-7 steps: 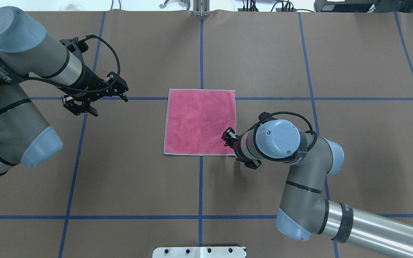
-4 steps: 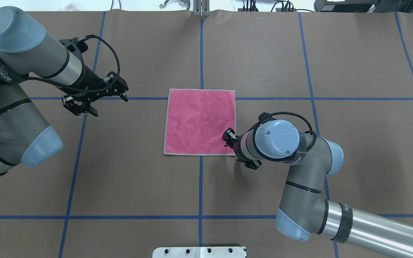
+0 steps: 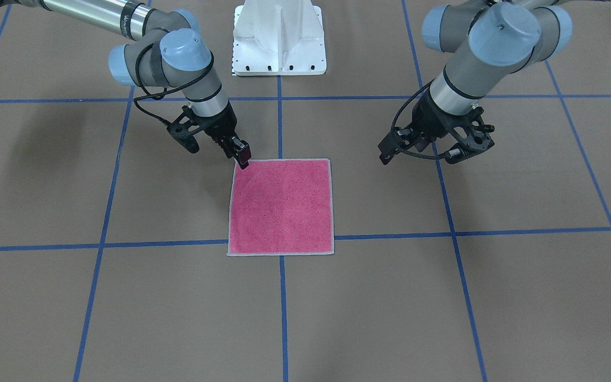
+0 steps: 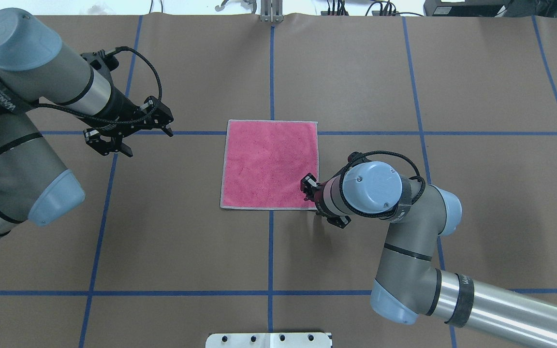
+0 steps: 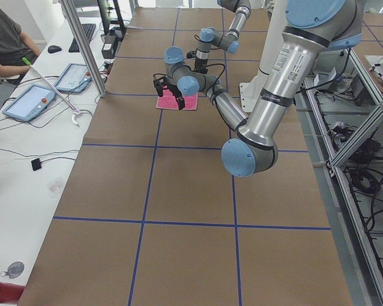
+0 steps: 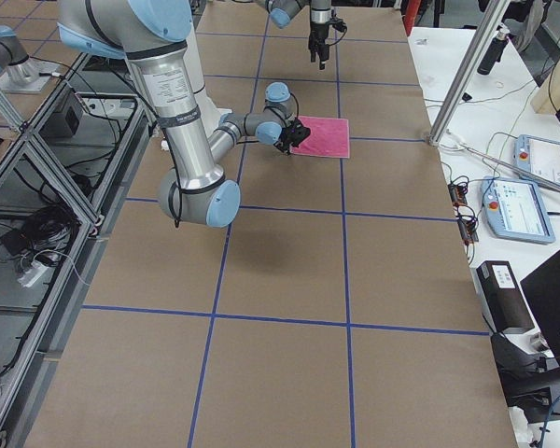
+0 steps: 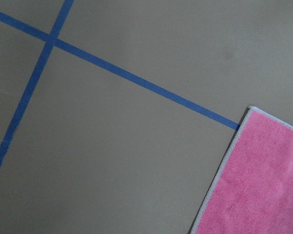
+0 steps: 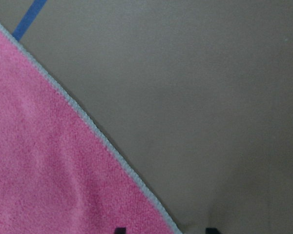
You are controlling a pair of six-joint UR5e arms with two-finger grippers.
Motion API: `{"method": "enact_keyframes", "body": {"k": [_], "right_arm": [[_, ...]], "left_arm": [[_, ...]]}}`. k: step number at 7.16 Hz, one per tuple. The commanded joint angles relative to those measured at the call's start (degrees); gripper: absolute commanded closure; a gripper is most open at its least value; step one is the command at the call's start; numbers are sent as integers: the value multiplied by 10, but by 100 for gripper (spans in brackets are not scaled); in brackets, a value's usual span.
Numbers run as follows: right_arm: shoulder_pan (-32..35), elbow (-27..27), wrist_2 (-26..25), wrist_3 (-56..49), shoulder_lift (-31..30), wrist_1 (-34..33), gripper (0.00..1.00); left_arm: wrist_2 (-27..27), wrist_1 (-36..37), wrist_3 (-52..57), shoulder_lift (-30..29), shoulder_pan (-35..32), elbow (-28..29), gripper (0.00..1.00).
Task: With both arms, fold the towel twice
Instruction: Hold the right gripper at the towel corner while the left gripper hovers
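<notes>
Two arms work at your brown table point(image 4: 186, 232), and between them lies one towel point(image 4: 269, 164). It is flat and unfolded at the table's middle, pink face up, with a pale stitched edge on all four sides. It sits over a crossing of the blue tape lines point(image 4: 196, 133); the overhead view shows six of these, four running away from the robot and two across.

Your right gripper point(image 3: 219, 147) is down at the towel's corner nearest the robot on its right side. Its two fingers are spread apart and straddle that corner, one over the pink face and one over bare table. The right wrist view shows both fingertips with the towel's edge running between them. You cannot tell whether either fingertip touches the cloth.

Your left gripper point(image 4: 147, 141) hangs above the table well apart from the towel, off its left side and about level with its far edge. Its two fingers are also spread, with nothing between them.

One white bolted pedestal point(image 3: 279, 42) stands at the robot's side of the table.
</notes>
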Motion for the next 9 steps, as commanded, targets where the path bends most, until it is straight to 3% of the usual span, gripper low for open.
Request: {"method": "enact_keyframes", "body": {"k": [1,5,7,9], "right_arm": [[-1,-1,0,0,2,-2,97],[3,8,2,-2,0,-3,100],[11,42,6,-3,-20,-4,100],[12,72,8,-4,-40,-11,100]], "left_arm": [[0,0,0,0,0,-2,0],[1,0,0,0,0,0,0],[5,-2,-18,-9,6,8,0],[73,-3,-68,-31,49,16,0]]}}
